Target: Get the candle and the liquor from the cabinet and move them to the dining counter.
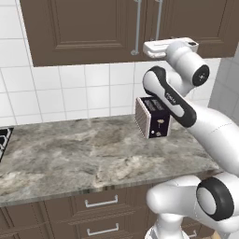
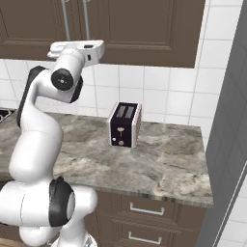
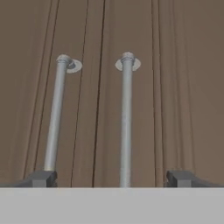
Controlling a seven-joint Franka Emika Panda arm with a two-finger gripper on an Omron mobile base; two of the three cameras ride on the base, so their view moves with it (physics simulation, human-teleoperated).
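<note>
The cabinet (image 1: 84,32) (image 2: 144,29) (image 3: 175,87) is dark brown with panelled doors, and both doors are shut. Two long silver bar handles (image 3: 54,118) (image 3: 126,122) run down beside the door seam, also seen as the handles (image 1: 137,28) (image 2: 87,19) in the base views. My gripper (image 3: 113,178) is open and faces the doors at the handles' lower end. The right-hand handle stands between its fingertips (image 3: 41,178) without touching them. The white hand (image 1: 170,46) (image 2: 82,50) is raised to the cabinet's bottom edge. The candle and the liquor are hidden. The dining counter is out of view.
A dark toaster (image 1: 154,116) (image 2: 124,124) stands on the marble worktop (image 1: 70,154) (image 2: 164,159) below the hand, backed by white tiles. Brown drawers (image 1: 100,203) sit under the worktop. A tall grey panel (image 2: 231,120) closes the right side. A stove edge (image 1: 3,140) shows at far left.
</note>
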